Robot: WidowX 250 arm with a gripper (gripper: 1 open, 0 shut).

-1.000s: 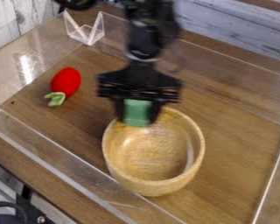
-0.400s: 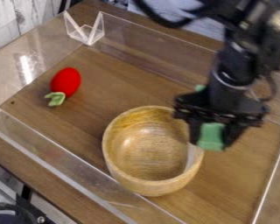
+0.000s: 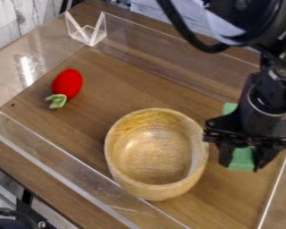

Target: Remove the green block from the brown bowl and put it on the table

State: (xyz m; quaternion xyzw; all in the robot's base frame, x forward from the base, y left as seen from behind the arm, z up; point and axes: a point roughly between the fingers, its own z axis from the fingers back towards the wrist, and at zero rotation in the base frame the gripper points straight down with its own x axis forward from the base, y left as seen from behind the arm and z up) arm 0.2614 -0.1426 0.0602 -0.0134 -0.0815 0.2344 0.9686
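Note:
The green block [image 3: 239, 157] hangs upright between the black fingers of my gripper [image 3: 245, 154], just right of the brown bowl [image 3: 156, 152] and low over the table [image 3: 133, 85]. The jaws are shut on the block, and only its lower end and a bit of its top show past the fingers. The bowl's inside is bare wood with nothing in it. My arm comes down from the top right and hides the table behind it.
A red strawberry toy [image 3: 67, 84] with a green leaf lies at the left. A clear plastic stand [image 3: 87, 29] sits at the back left. A low clear wall [image 3: 38, 152] edges the tabletop, close on the right of the gripper.
My gripper carried the green block from above the bowl's back rim across to the right and a little lower, past the bowl's right side.

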